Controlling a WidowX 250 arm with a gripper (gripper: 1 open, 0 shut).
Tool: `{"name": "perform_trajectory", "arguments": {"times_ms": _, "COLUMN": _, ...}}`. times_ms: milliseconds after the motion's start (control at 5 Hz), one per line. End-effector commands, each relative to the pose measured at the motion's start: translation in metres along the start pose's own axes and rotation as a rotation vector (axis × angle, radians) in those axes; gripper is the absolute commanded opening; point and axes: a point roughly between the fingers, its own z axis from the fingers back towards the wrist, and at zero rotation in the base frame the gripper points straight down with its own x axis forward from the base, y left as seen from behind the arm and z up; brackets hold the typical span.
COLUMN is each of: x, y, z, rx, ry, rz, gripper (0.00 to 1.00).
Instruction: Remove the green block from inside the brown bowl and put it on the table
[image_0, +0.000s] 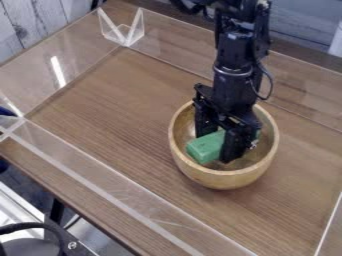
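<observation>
Gripper (221, 142) of the black robot arm (241, 50) points almost straight down into the round light tan wooden bowl (223, 146), its two dark fingers (238, 143) reaching below the thick rim. The jaws stand partly apart, and the small bright green rectangular block (205, 148) sits in the gap between them, with one finger on the block's left and upper side and the other on its right. Fingers appear to be pressed against the block's sides, so the grip looks closed on it, though the exact contact is hard to make out at this size.

The green block is inside the bowl, toward the left half of the hollow, and most of its visible face shows just to the lower left of the fingertips. Whether it rests on the bowl's floor or is lifted slightly off it cannot be told. Its long axis seems to run on a slant, from lower left up toward the right behind the fingers, with the far end hidden by the gripper.

The bowl stands on the brown wood-grain table (107, 110), toward the right side, well apart from the low clear acrylic walls (80, 175) that edge the tabletop.
</observation>
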Motion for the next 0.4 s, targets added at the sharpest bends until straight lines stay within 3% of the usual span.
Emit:
{"name": "perform_trajectory", "arguments": {"times_ms": 0, "x": 0.0079, "y": 0.0043, "z": 0.0246, "rx": 0.019, "ry": -0.086, "rz": 0.006, "gripper": 1.0}}
{"name": "perform_trajectory", "arguments": {"times_ms": 200, "x": 0.008, "y": 0.0043, "z": 0.026, "rx": 0.018, "ry": -0.087, "rz": 0.006, "gripper": 1.0}}
